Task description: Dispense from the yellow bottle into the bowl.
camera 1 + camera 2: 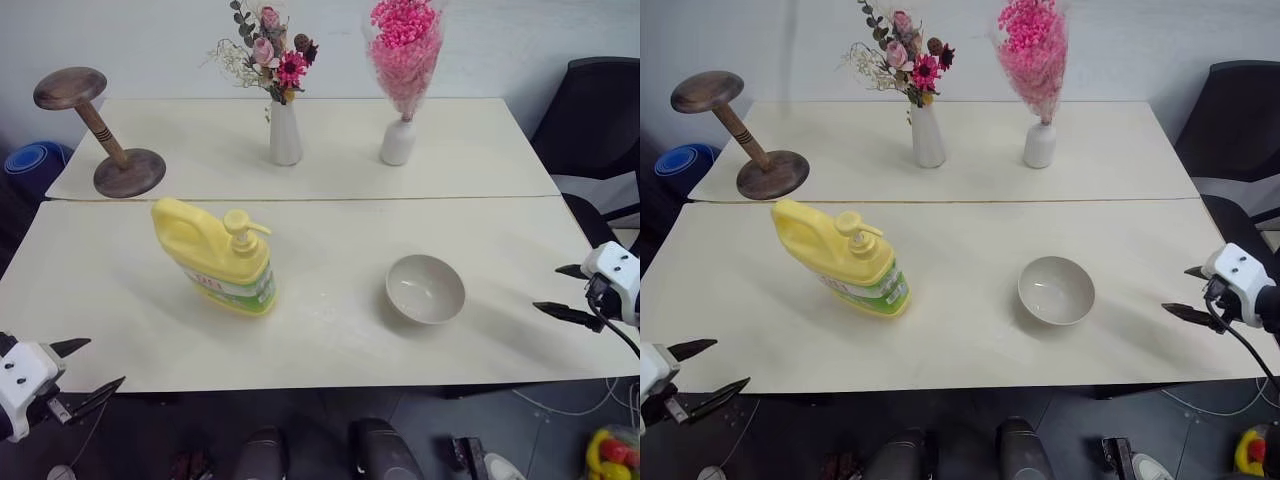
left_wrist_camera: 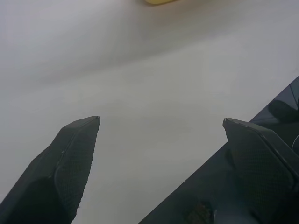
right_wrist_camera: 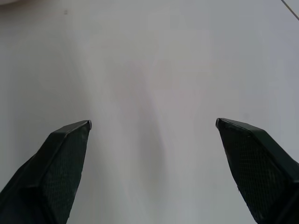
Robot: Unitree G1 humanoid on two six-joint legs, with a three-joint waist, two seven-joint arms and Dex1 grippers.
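The bottle (image 1: 217,258), left of centre in the frame, is bright yellow, pump and all, with a green, white and red label. The bowl (image 1: 425,289), right of centre, is plain pale beige-grey. The table (image 1: 320,340) is cream. At the top stand two white vases: the left vase (image 1: 285,134) holds pink, dark red and grey-green flowers, the right vase (image 1: 398,142) a hot-pink bunch. The stand (image 1: 105,135) at upper left is dark brown wood, its stem apparently striped. The tub (image 1: 35,160) at the left edge is blue.
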